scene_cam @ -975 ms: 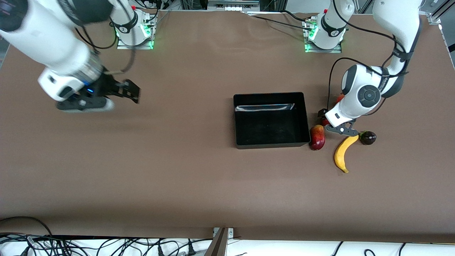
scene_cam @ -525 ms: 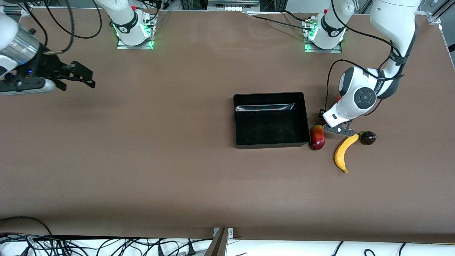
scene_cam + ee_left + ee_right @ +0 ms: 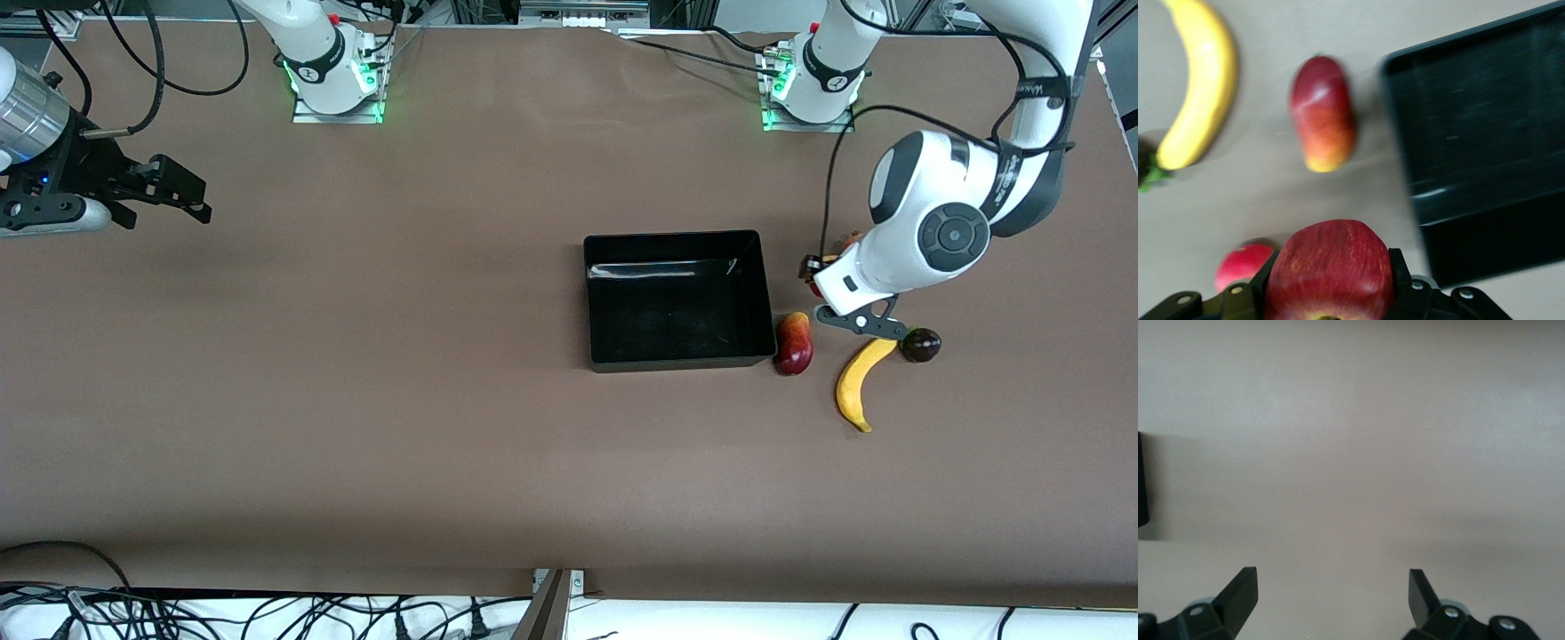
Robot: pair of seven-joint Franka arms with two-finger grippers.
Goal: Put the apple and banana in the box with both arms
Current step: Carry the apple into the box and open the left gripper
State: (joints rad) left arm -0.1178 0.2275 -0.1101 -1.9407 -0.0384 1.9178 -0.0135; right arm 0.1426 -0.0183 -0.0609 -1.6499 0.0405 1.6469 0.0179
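Note:
My left gripper (image 3: 816, 277) is shut on the apple (image 3: 1330, 257), a red fruit with yellowish streaks, and holds it above the table beside the box's end nearer the left arm. In the front view the arm hides most of the apple. The black open-top box (image 3: 594, 302) shows nothing inside; it also shows in the left wrist view (image 3: 1485, 133). The yellow banana (image 3: 855, 384) lies on the table nearer the front camera than the left gripper, and shows in the left wrist view (image 3: 1201, 87). My right gripper (image 3: 182, 191) is open and holds nothing, over bare table at the right arm's end.
An oblong red-yellow mango (image 3: 794, 344) lies near the box's corner. A dark purple fruit (image 3: 920, 345) touches the banana's tip. A plain red fruit (image 3: 1241, 265) sits below the left gripper. The brown table is wide.
The right arm has swung away from the middle toward its end of the table. The left gripper has risen a little with the apple in it.

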